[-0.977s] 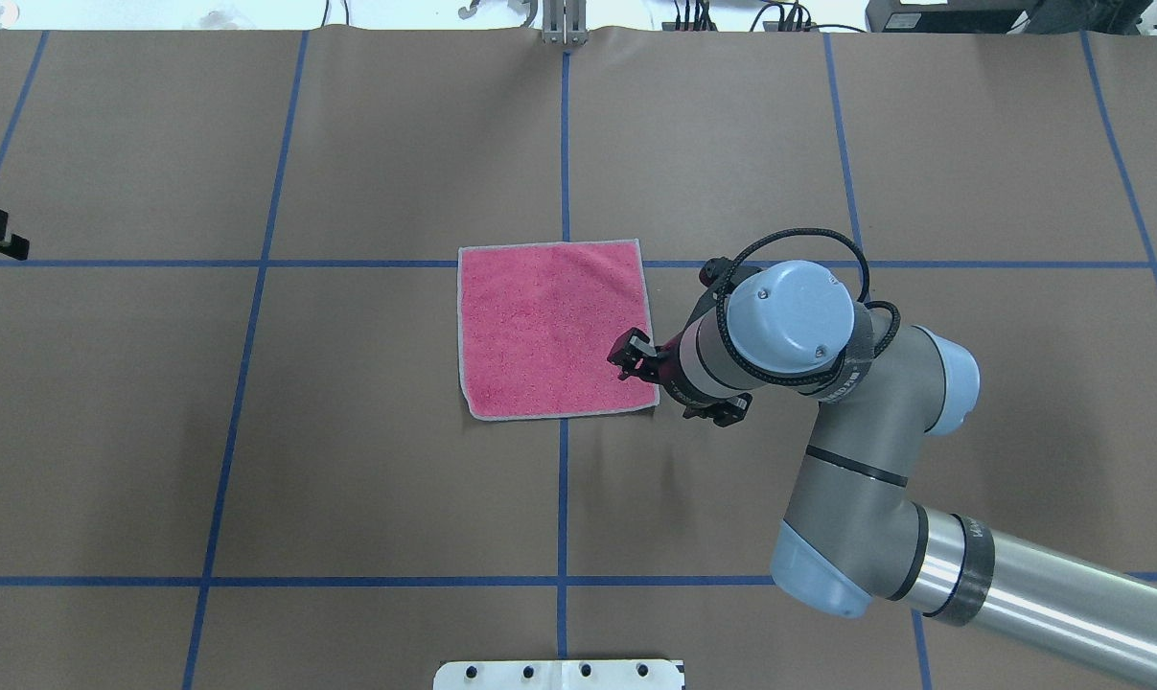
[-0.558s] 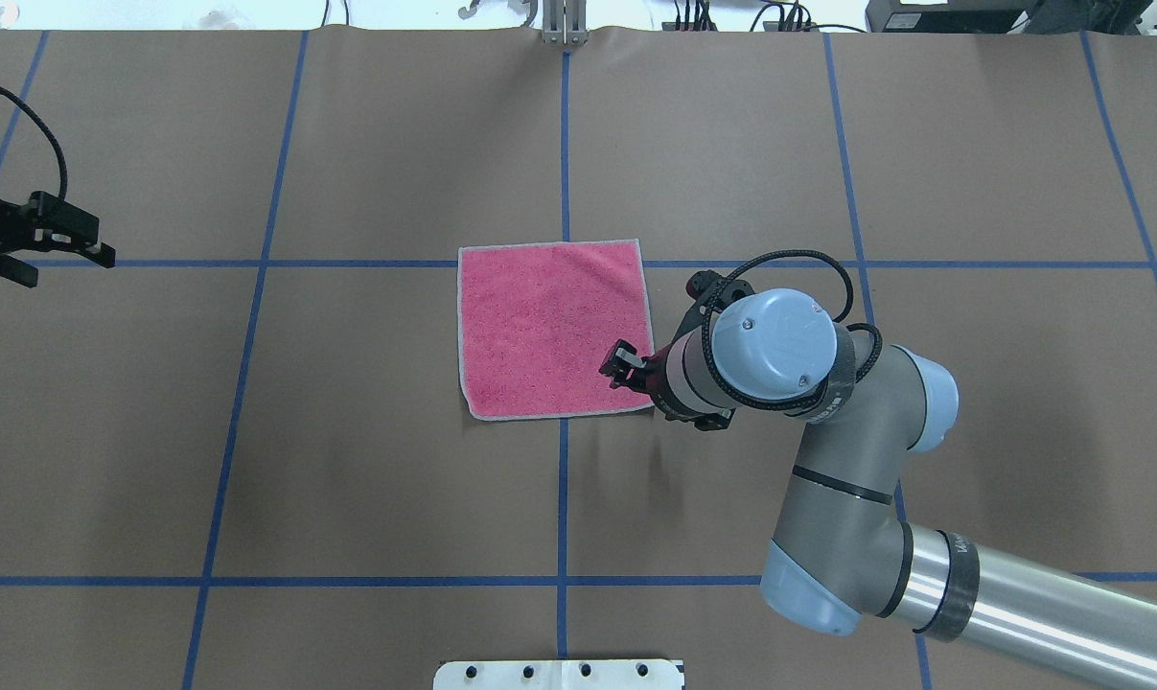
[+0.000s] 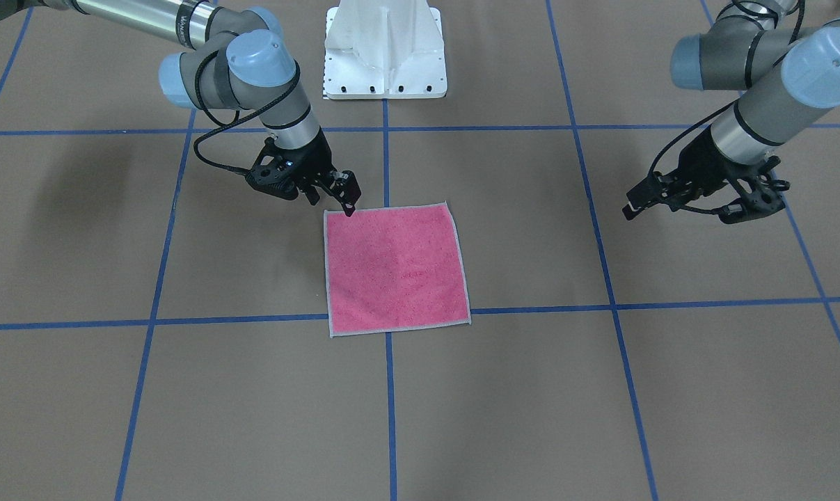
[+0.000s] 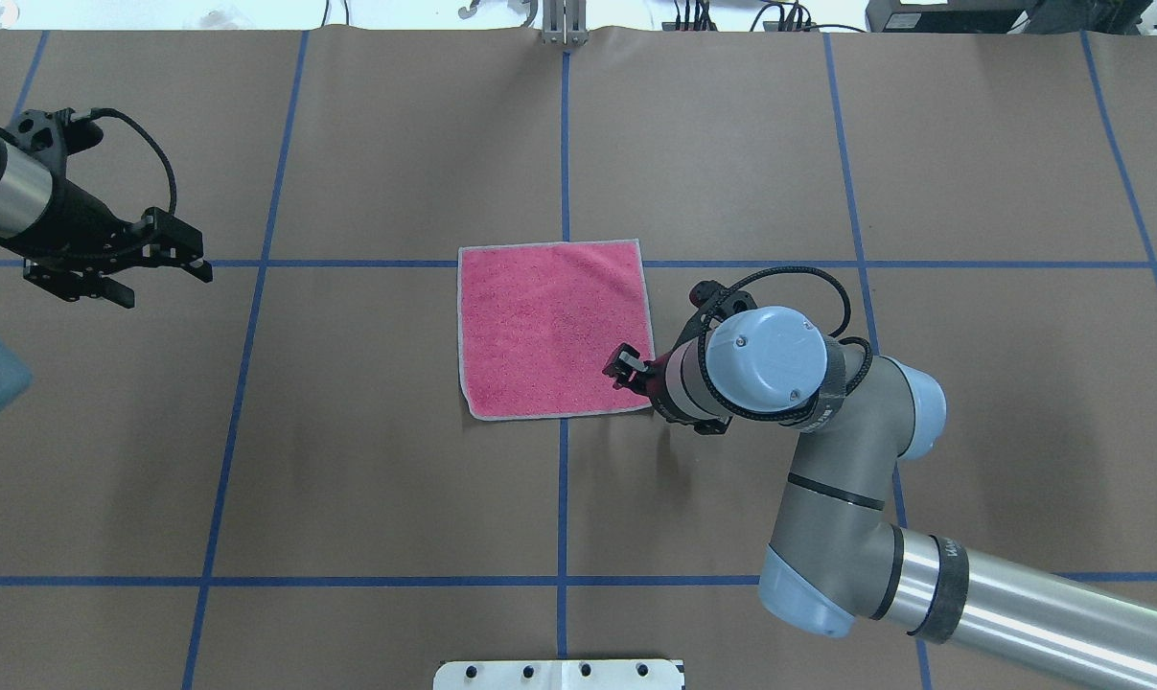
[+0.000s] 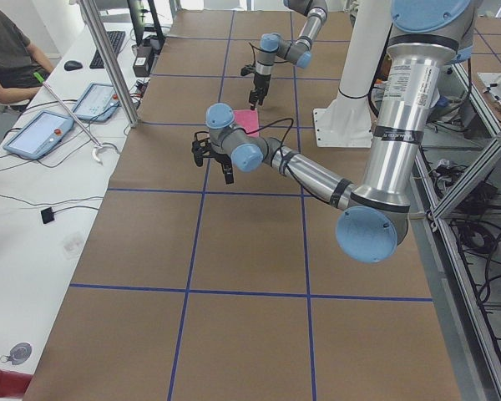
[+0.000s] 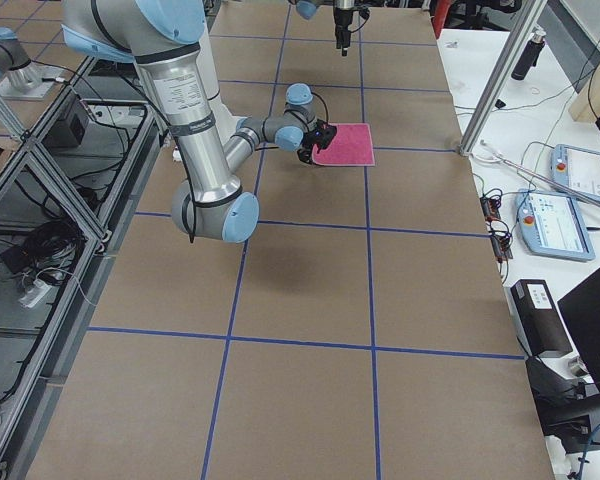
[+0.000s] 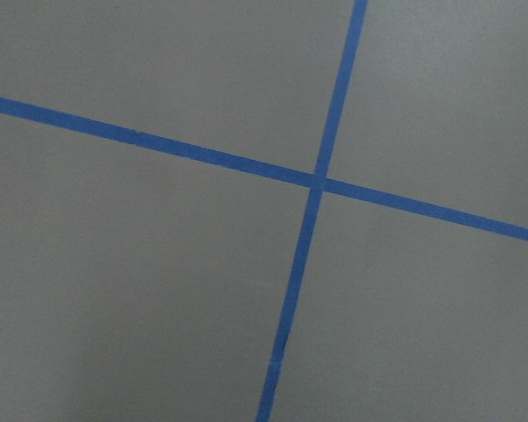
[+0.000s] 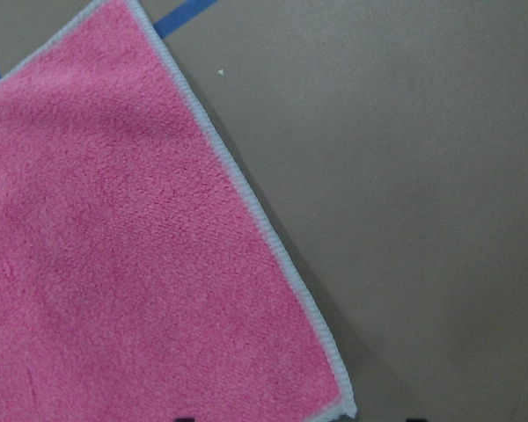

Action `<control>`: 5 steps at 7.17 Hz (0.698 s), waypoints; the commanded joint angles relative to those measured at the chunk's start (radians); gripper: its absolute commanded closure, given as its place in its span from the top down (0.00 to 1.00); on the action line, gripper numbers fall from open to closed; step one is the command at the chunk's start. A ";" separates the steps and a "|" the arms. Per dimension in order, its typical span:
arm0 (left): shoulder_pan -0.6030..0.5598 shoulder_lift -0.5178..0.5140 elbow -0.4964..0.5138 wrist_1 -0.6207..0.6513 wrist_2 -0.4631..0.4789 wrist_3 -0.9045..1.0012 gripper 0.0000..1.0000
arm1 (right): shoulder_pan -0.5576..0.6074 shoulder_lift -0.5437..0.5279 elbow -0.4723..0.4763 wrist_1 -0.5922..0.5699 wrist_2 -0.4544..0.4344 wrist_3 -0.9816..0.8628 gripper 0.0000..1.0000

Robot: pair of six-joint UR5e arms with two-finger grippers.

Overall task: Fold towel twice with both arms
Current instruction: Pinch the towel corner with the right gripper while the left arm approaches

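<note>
Zero folds were done: the towel (image 4: pixel 549 326) lay flat, pink side up, at the middle of the table (image 4: pixel 396 479), over a crossing of blue tape lines (image 4: pixel 564 144). The right gripper (image 4: pixel 624 368) hung low at the towel's near right corner, jaws spread with the corner between them, nothing pinched. The left gripper (image 4: pixel 200 259), also spread, was well apart on the left. Both folds were, by my judgement, left to do.

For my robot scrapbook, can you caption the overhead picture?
Right gripper at the flat pink towel's corner; left gripper far aside.
</note>
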 commanded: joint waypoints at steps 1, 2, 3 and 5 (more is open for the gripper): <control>0.008 -0.007 -0.003 0.000 0.008 -0.016 1.00 | 0.002 0.001 -0.007 0.001 0.000 0.048 0.50; 0.008 -0.007 -0.007 0.000 0.008 -0.016 1.00 | 0.002 0.001 -0.007 0.001 0.000 0.048 0.50; 0.008 -0.007 -0.009 0.000 0.008 -0.017 1.00 | 0.002 0.001 -0.007 0.001 0.000 0.049 0.50; 0.009 -0.006 -0.009 0.002 0.008 -0.019 1.00 | 0.006 0.001 -0.005 0.001 0.000 0.046 0.53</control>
